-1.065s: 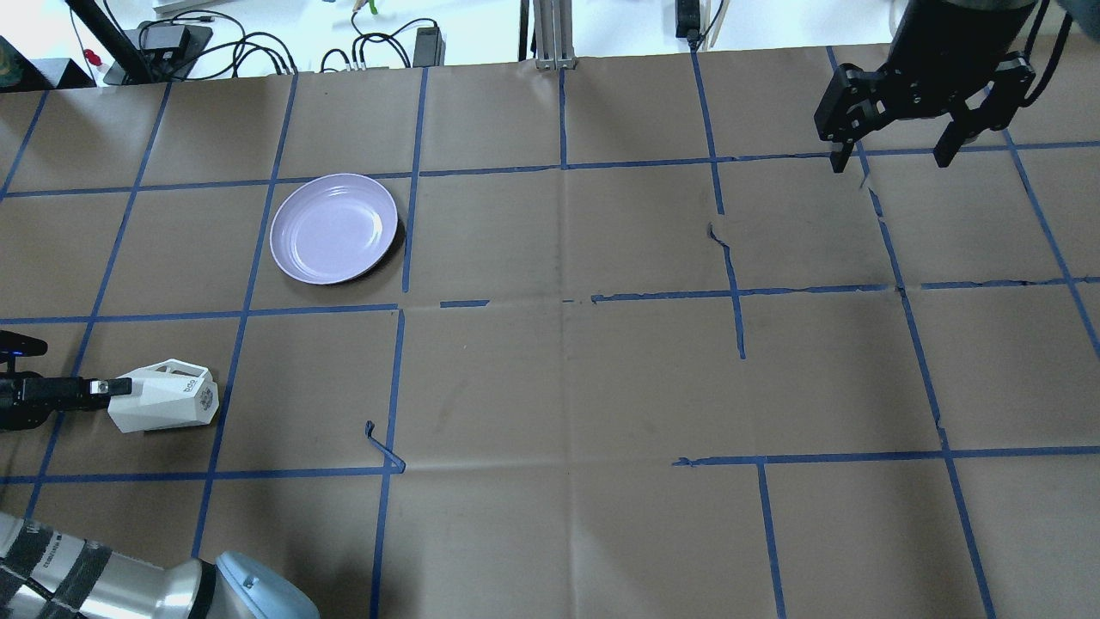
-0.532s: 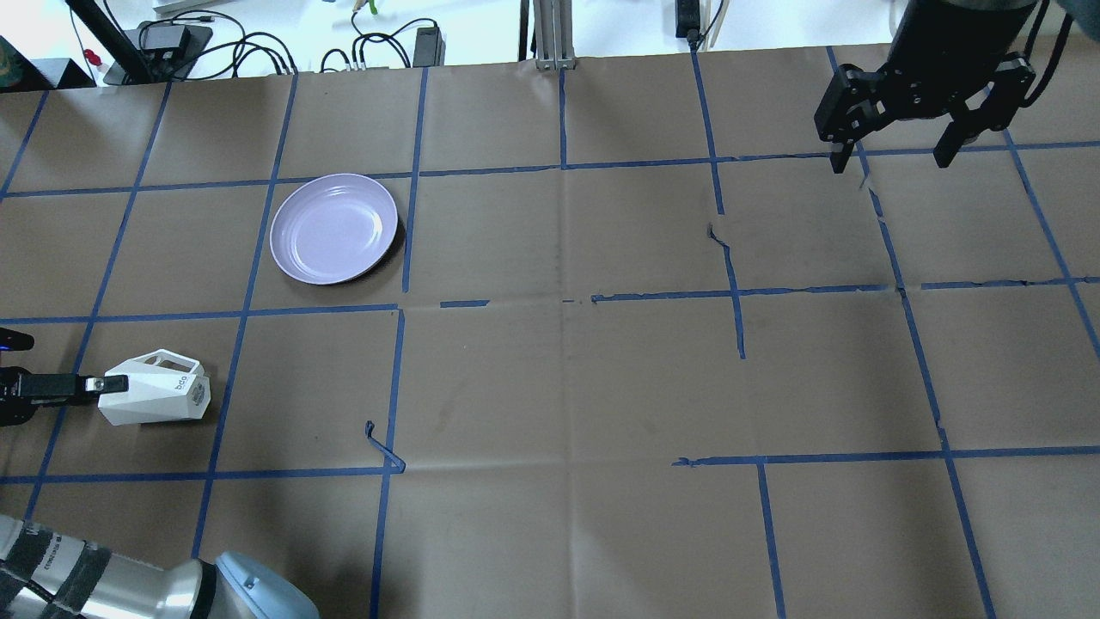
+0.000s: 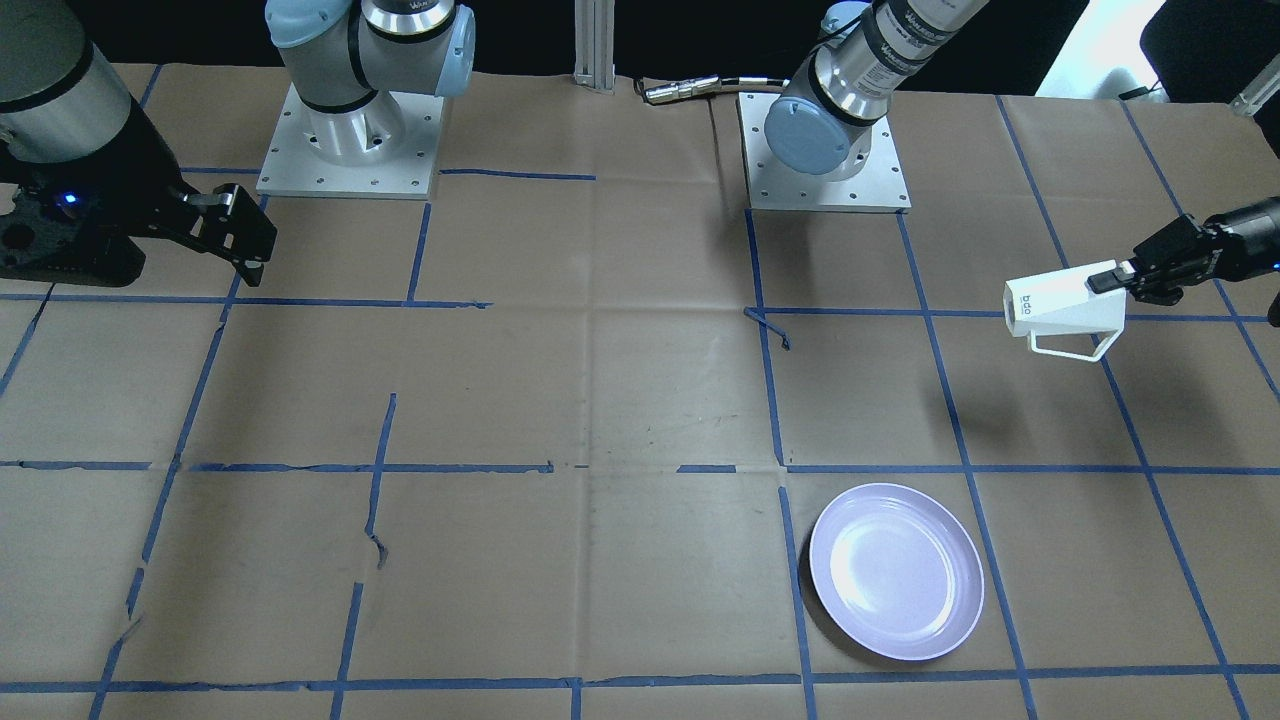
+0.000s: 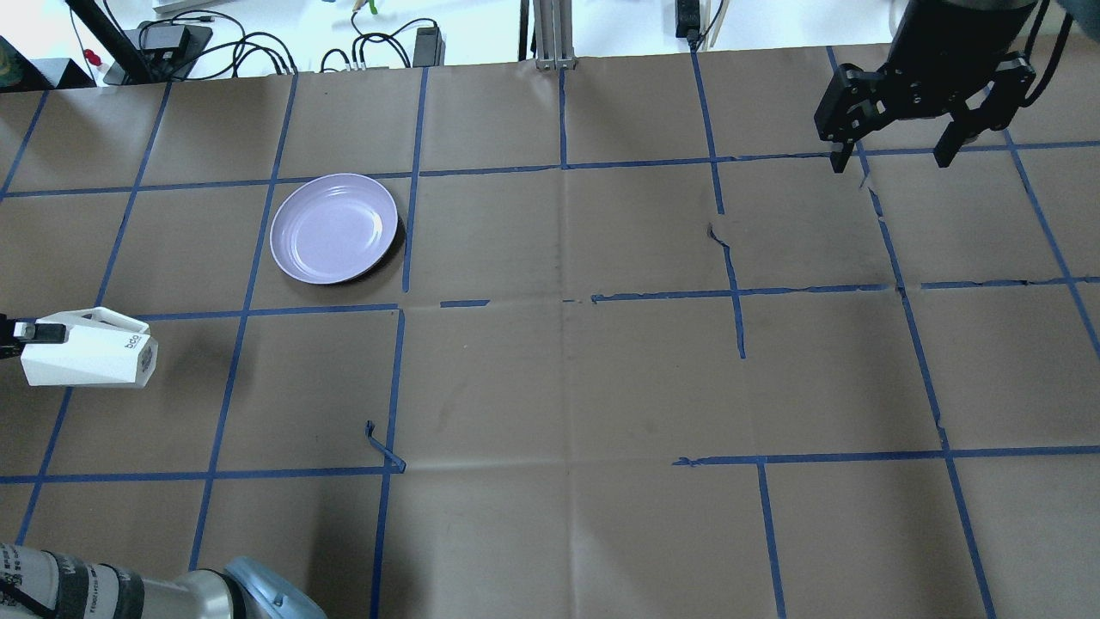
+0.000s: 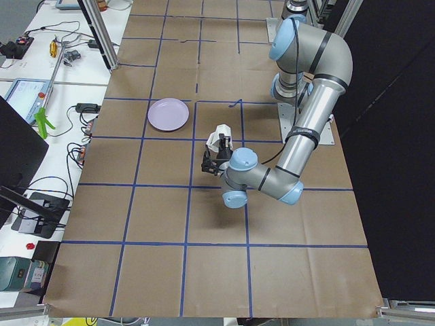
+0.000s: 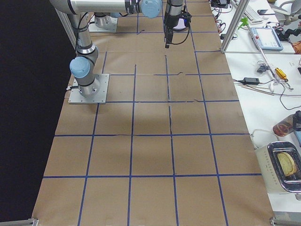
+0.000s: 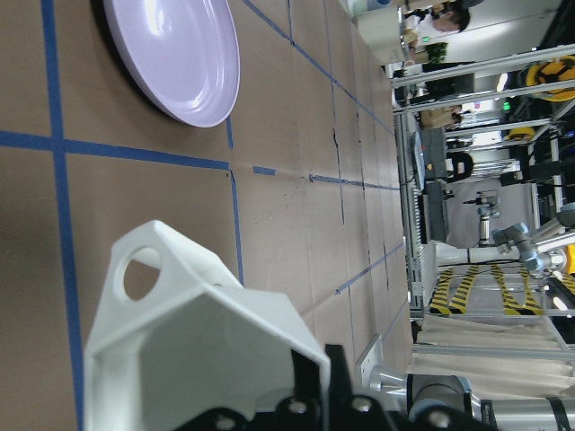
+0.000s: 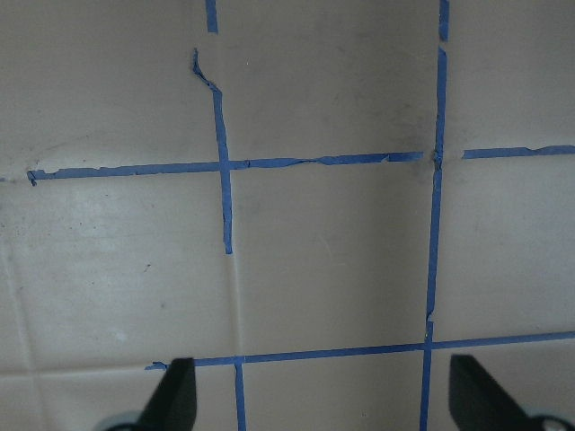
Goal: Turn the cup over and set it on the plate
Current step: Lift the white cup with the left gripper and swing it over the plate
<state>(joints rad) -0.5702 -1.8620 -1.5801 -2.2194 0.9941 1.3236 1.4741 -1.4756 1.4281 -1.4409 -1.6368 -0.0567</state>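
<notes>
The white faceted cup (image 4: 88,349) hangs on its side above the table at the left edge, base toward the table's middle. My left gripper (image 4: 30,331) is shut on the cup's rim. The front-facing view shows the cup (image 3: 1065,304) with its handle down, held by the left gripper (image 3: 1110,281). The left wrist view shows the cup (image 7: 198,341) close up. The lavender plate (image 4: 334,227) lies on the table further out, empty; it also shows in the front-facing view (image 3: 896,570) and the left wrist view (image 7: 175,54). My right gripper (image 4: 894,159) is open and empty, high over the far right.
Brown paper with blue tape lines covers the table (image 4: 567,361). A loose curl of tape (image 4: 382,447) lies near the left middle. Cables and power bricks (image 4: 258,43) lie beyond the far edge. Both arm bases (image 3: 345,130) stand at the robot's side.
My left gripper has lifted the cup. The right arm has not moved.
</notes>
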